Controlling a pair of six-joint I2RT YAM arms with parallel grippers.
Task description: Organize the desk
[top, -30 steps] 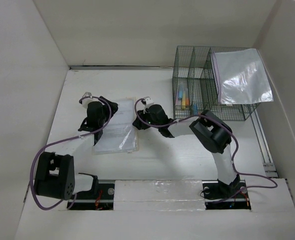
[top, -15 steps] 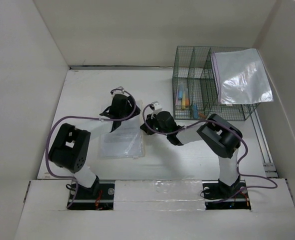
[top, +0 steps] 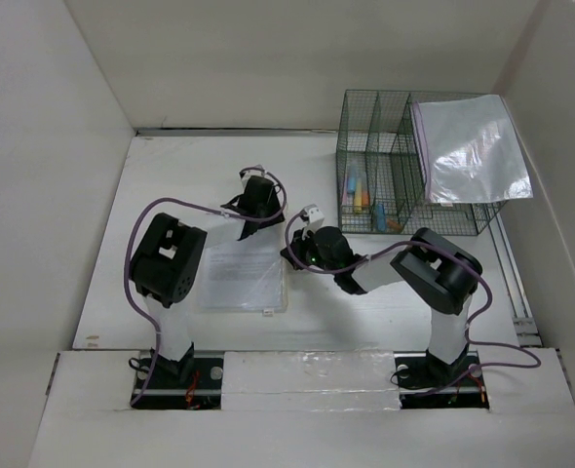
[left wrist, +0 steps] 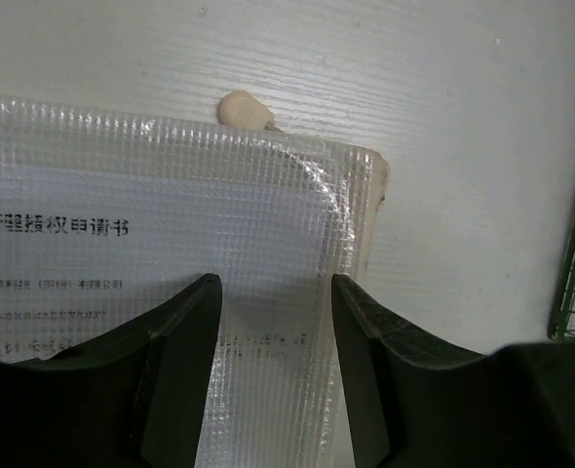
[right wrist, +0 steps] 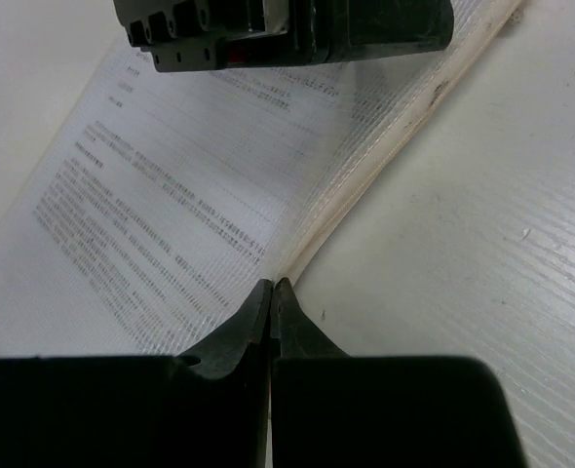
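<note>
White surface point(top: 365, 292) walled by panels, clear mesh pouch point(top: 244, 273) at its middle holding a sheet printed 授权申请书, my left hand point(left wrist: 276, 292) open astride the pouch's corner, my right hand point(right wrist: 271, 288) closed at its edge, green wire rack point(top: 365, 127) in the far right corner holding coloured pens point(top: 356, 190), silver bag point(top: 468, 146) on top.

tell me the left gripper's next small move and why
Probably lower the left gripper and close on the corner of the clear pouch: the jaws stand open over it, while the right gripper is shut at the pouch's side edge.
</note>
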